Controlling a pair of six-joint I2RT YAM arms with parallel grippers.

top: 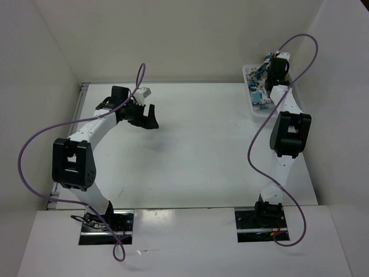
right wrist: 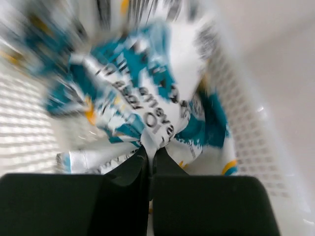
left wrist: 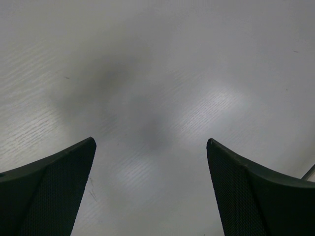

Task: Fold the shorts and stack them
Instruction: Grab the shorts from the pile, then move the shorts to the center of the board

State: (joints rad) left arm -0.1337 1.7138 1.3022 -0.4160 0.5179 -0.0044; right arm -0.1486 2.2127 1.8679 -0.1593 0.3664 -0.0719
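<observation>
Right gripper (right wrist: 150, 153) is pinching a fold of shorts (right wrist: 147, 93) in the basket (right wrist: 248, 147), jaws clamped on cloth. Left gripper (left wrist: 151, 141) is hanging wide apart over table (left wrist: 147, 59). Best lifting straight up, slowly, clearing the rim without dragging basket.

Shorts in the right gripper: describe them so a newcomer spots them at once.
Go to the far right corner of the table, where a white mesh basket sits. The shorts lie bunched inside it, a fold pinched by the right gripper. Their white cloth printed with teal, yellow and black marks sets them apart from the plain basket.
</observation>
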